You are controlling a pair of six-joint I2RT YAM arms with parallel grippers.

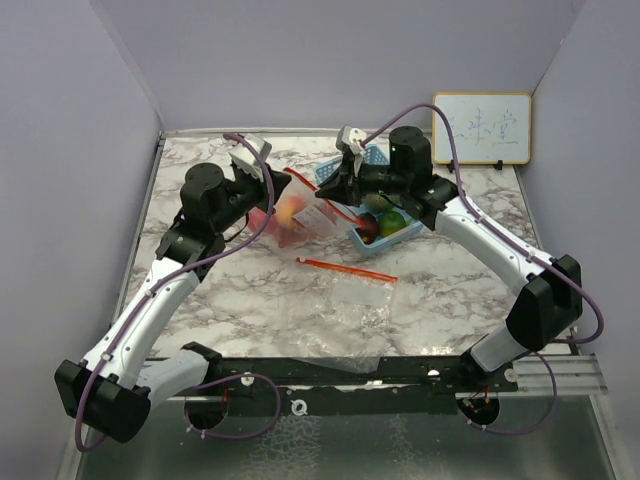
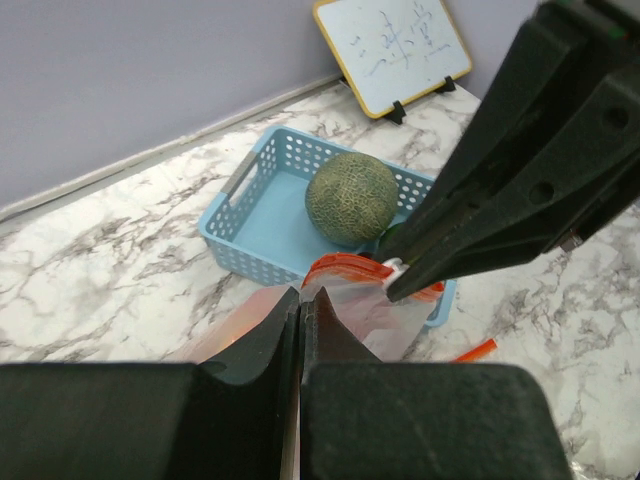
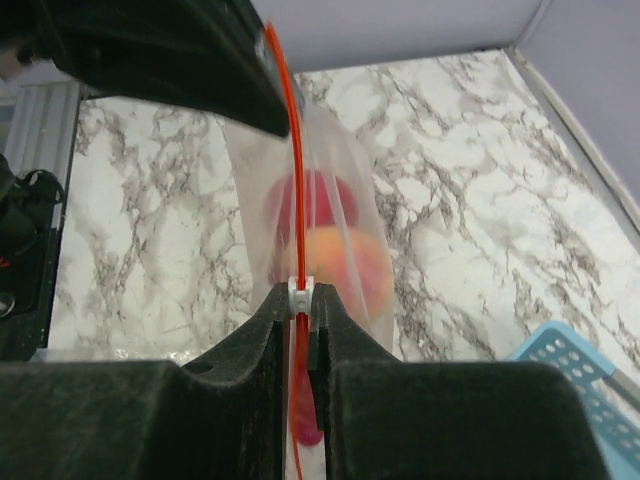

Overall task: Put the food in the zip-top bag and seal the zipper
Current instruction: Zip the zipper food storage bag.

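A clear zip-top bag [image 1: 292,222] with a red zipper [image 3: 285,150] hangs between my two grippers. It holds an orange fruit [image 3: 340,265] and a red fruit [image 3: 312,198]. My left gripper [image 2: 300,297] is shut on the bag's left edge; it also shows in the top view [image 1: 268,192]. My right gripper [image 3: 301,295] is shut on the white zipper slider [image 3: 301,292] partway along the zipper. The grey-green melon [image 2: 350,198] sits in the blue basket [image 2: 250,215]. A green fruit [image 1: 392,222] and a red one [image 1: 368,232] also lie in the basket.
A second clear bag [image 1: 362,292] with an orange strip [image 1: 345,268] lies flat on the marble table in front of the basket [image 1: 385,243]. A whiteboard [image 1: 481,128] leans on the back right wall. Purple walls close in the left, back and right.
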